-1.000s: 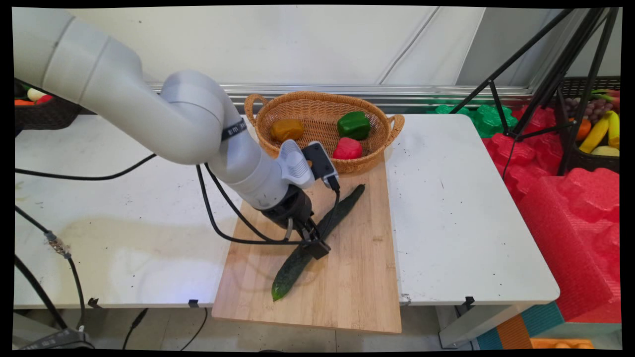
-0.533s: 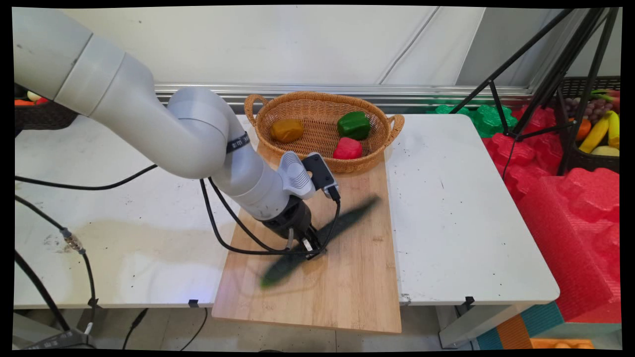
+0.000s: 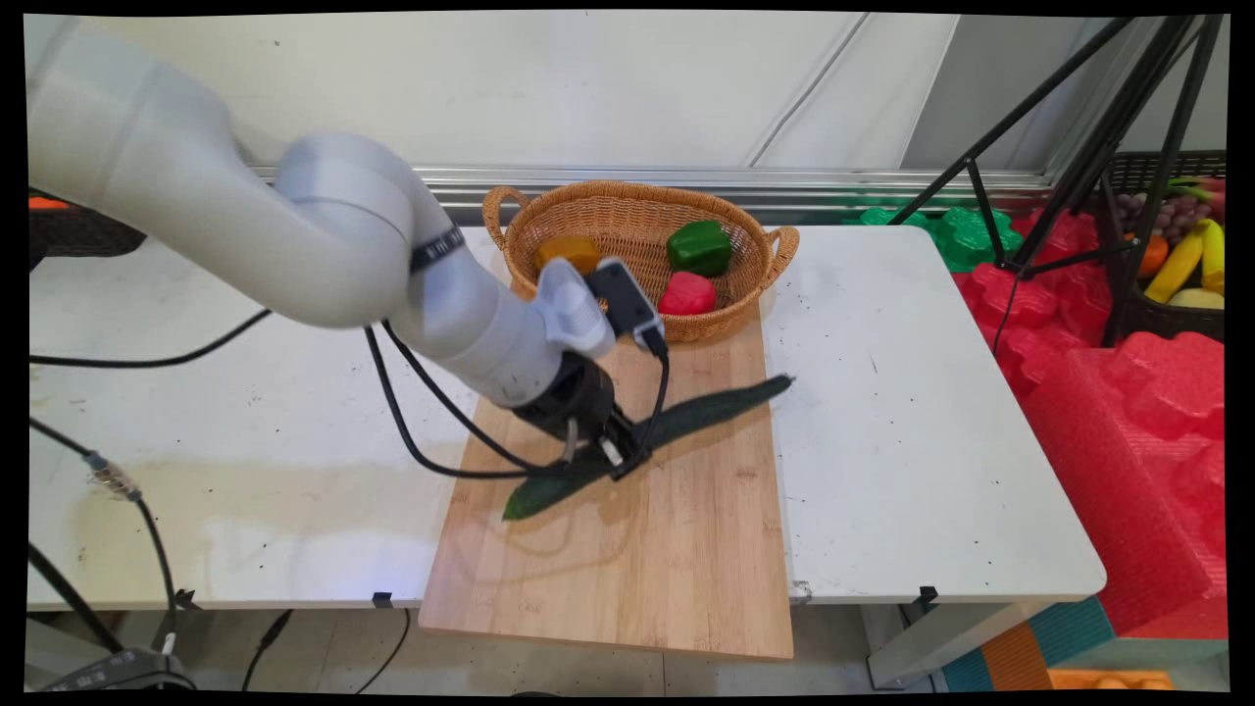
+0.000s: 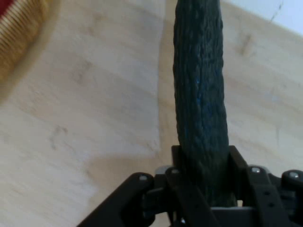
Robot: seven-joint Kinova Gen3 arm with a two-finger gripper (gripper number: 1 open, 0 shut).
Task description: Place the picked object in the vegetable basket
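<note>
- The gripper (image 3: 618,459) clamps both fingers around the cucumber (image 3: 686,420) near its middle, at frame center!
- In the hand view, the cucumber (image 4: 201,109) runs straight up between the fingers (image 4: 239,163).
- It's angled over the cutting board (image 3: 677,549), one end poking past the right edge.
- Upper center: the basket (image 3: 637,211) holds 3 items.

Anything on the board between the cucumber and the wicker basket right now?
No. In the main view, only bare cutting board separates the cucumber, clamped in the gripper, from the wicker basket.
</note>
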